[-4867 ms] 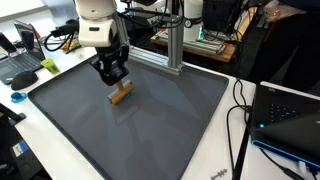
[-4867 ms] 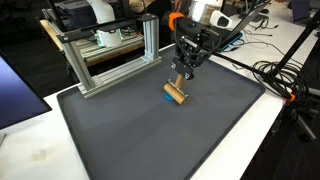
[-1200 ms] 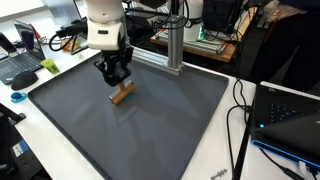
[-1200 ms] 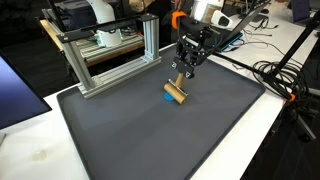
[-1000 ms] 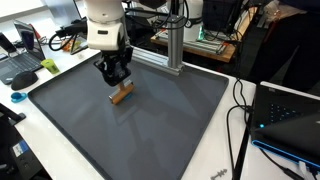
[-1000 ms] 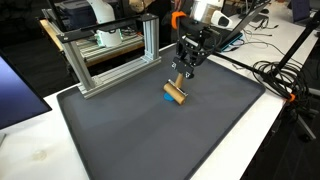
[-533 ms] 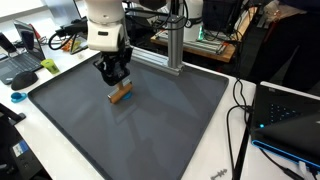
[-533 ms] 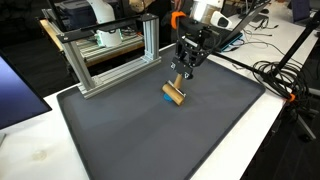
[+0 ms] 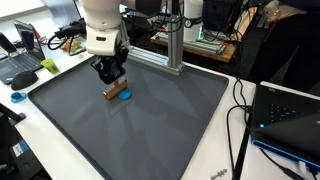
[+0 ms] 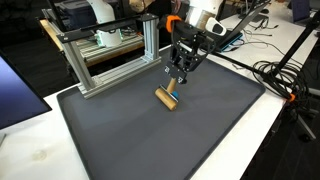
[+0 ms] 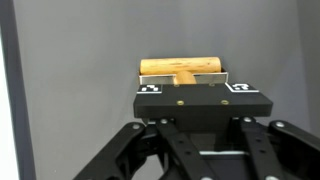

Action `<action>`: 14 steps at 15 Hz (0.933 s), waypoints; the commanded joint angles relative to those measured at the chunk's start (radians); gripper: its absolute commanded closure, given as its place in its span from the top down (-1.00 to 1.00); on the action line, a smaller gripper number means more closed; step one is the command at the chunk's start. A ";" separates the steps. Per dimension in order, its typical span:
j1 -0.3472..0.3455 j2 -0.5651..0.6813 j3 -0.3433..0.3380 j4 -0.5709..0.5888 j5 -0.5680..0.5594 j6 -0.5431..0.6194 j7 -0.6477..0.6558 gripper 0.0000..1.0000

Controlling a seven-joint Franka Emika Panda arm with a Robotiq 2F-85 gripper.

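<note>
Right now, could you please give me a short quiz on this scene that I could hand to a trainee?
1. True or false: the black Robotiq gripper grips the light-brown wooden roller.
2. On what does the roller lie? A) the dark grey mat B) a white plate C) a red tray
3. In an exterior view, what colour is the small piece beside the roller?
Key: 1 true, it is closed on the roller; 2 A; 3 blue.
</note>
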 commanded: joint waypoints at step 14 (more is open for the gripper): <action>-0.159 -0.044 -0.030 0.264 0.353 -0.389 0.235 -0.57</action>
